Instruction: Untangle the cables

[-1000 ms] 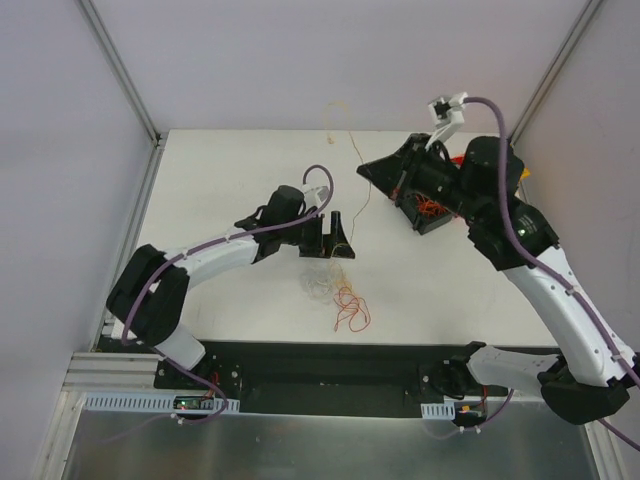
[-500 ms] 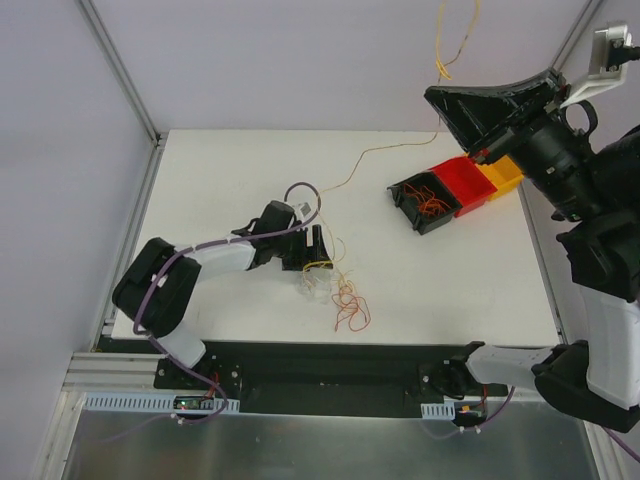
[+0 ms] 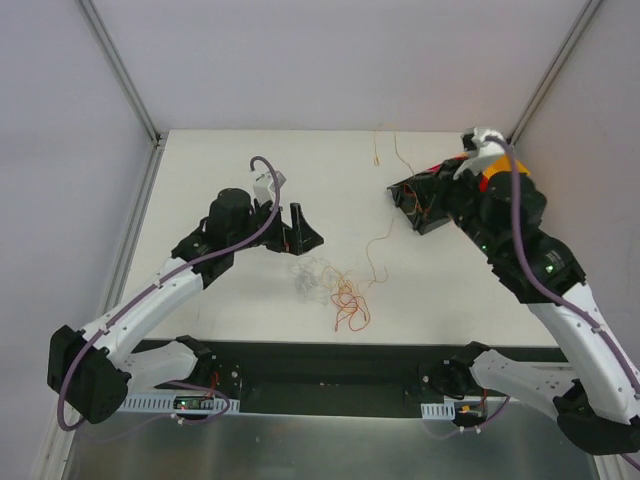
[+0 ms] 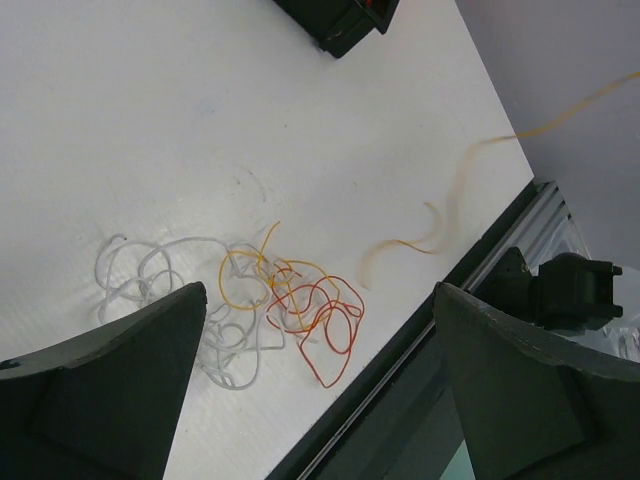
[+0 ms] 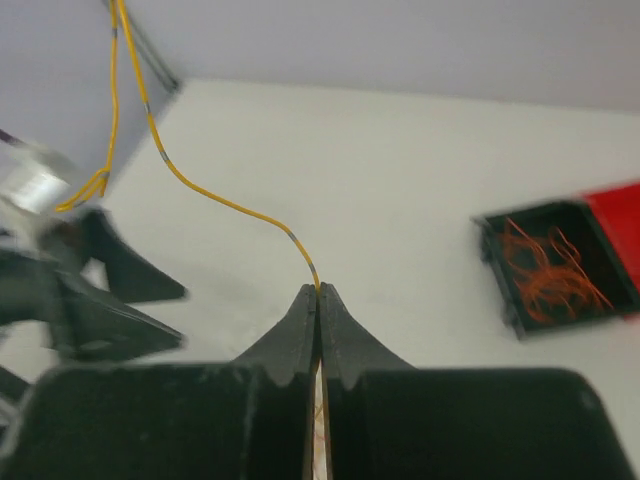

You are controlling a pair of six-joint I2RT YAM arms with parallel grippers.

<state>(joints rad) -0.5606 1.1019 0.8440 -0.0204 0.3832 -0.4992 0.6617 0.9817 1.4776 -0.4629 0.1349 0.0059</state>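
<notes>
The cables [image 3: 335, 288] lie as a small tangle on the white table [image 3: 220, 160], showing whitish [image 4: 165, 285], yellow [image 4: 245, 280] and orange [image 4: 320, 320] strands in the left wrist view. My left gripper [image 3: 297, 232] hovers above the tangle, open and empty [image 4: 320, 400]. My right gripper [image 3: 405, 190] is shut on one long yellow cable [image 5: 220, 200] at its tips [image 5: 318, 290]. That cable [image 3: 378, 245] hangs down, and its loose end [image 4: 400, 245] rests on the table right of the tangle.
A black bin [image 5: 555, 265] holding orange wires sits at the back right, with a red bin [image 5: 620, 225] beside it; my right arm covers part of both from above. The table's front edge and black base rail [image 3: 320, 365] lie close in front of the tangle.
My right arm came down a little but is still high above the table, still shut on the yellow cable. My left gripper lifted back off the tangle and stayed wide open.
</notes>
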